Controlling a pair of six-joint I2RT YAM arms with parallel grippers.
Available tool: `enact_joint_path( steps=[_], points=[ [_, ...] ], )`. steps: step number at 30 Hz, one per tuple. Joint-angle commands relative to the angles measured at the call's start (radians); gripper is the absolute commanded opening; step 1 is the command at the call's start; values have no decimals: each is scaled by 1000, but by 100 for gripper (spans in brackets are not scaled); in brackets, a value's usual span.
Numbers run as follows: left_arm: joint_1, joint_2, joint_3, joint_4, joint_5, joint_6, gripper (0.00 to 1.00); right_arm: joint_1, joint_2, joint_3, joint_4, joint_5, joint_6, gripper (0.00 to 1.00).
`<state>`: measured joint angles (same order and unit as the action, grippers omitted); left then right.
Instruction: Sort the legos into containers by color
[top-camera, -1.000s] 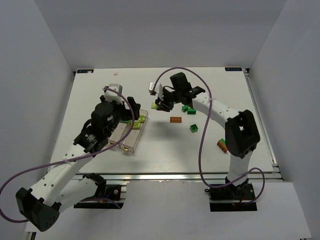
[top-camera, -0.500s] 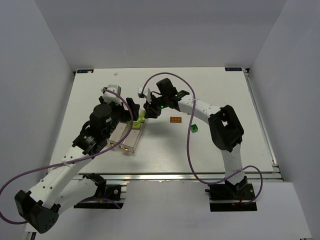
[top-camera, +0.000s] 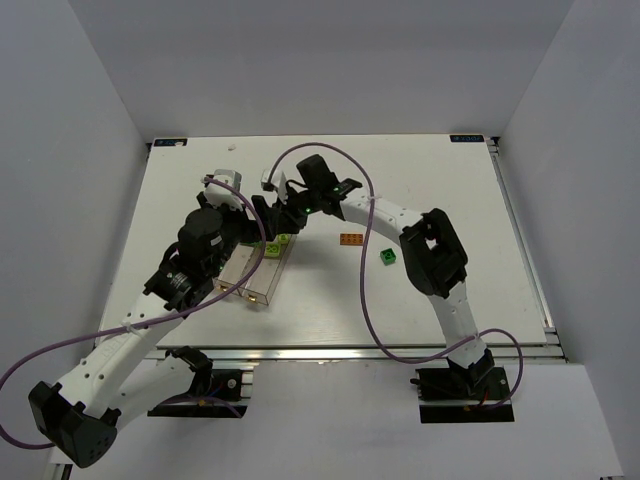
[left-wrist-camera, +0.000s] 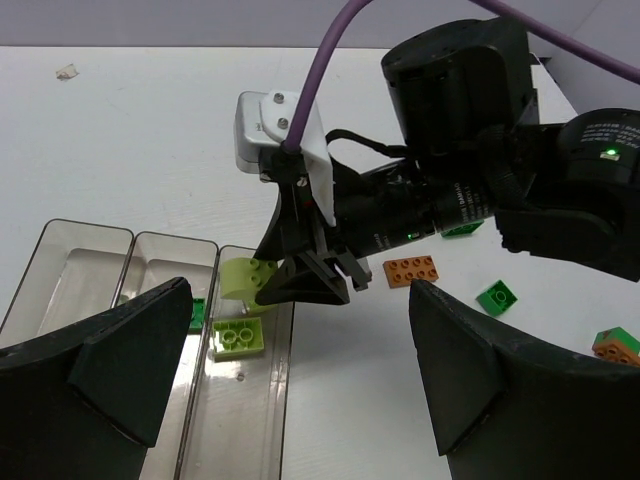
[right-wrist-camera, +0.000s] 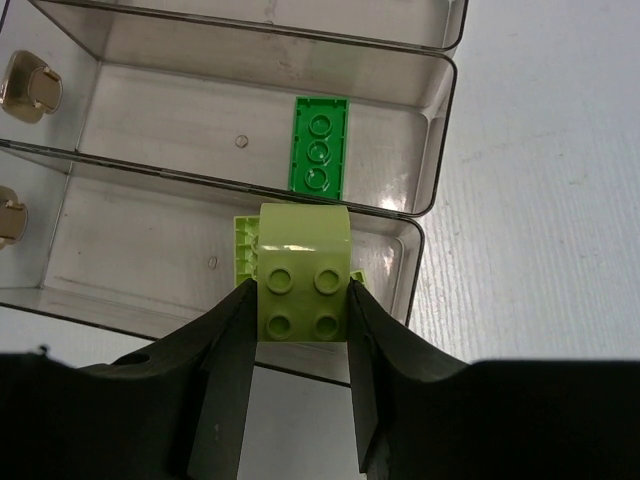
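My right gripper is shut on a lime lego and holds it over the far end of the rightmost clear container. From above, the right gripper is over the containers. A flat lime lego lies in that container. A dark green lego lies in the middle container. My left gripper is open and empty, hovering over the containers' right side. An orange lego and a green lego lie on the table.
In the left wrist view, one more green lego lies behind the right arm, and a green and orange pair lies at the far right. The two arms are close together over the containers. The leftmost container shows no lego.
My right gripper has moved left across the table with the lime lego, from near the loose legos to over the containers. The left arm has barely moved.
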<state>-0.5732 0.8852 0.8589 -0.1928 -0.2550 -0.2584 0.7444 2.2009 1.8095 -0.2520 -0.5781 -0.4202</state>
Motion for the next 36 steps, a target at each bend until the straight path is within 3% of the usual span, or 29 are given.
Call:
enact_joint_path(
  steps=[1, 13, 19, 22, 23, 25, 27, 29, 31, 36],
  points=[
    [-2, -20, -6, 18, -16, 11, 98, 6, 25, 48, 8, -2, 50, 38],
    [-2, -19, -6, 21, -18, 16, 98, 6, -41, -7, 33, 3, 40, 57],
    [-2, -17, -9, 21, -13, 16, 98, 4, -137, -77, 17, 100, -24, 57],
    [-2, -15, -6, 21, 8, 16, 98, 4, -315, -312, 115, 243, -112, 61],
    [-2, -15, -4, 21, 17, 16, 98, 1, -364, -388, 216, 276, -127, 66],
    [-4, -17, -4, 23, 28, 16, 98, -11, -508, -593, 299, 352, -156, 89],
    [-2, -20, -8, 27, 45, 15, 98, -30, -582, -692, 329, 366, -172, 89],
    [-4, -15, -8, 32, 62, 11, 98, -80, -654, -743, 257, 286, -207, 89],
    [-4, 0, -11, 33, 75, 7, 98, -163, -696, -728, 62, 162, -238, 89],
    [-4, 55, -6, 30, 132, 1, 98, -301, -788, -765, -134, 104, -408, 89]
  ],
)
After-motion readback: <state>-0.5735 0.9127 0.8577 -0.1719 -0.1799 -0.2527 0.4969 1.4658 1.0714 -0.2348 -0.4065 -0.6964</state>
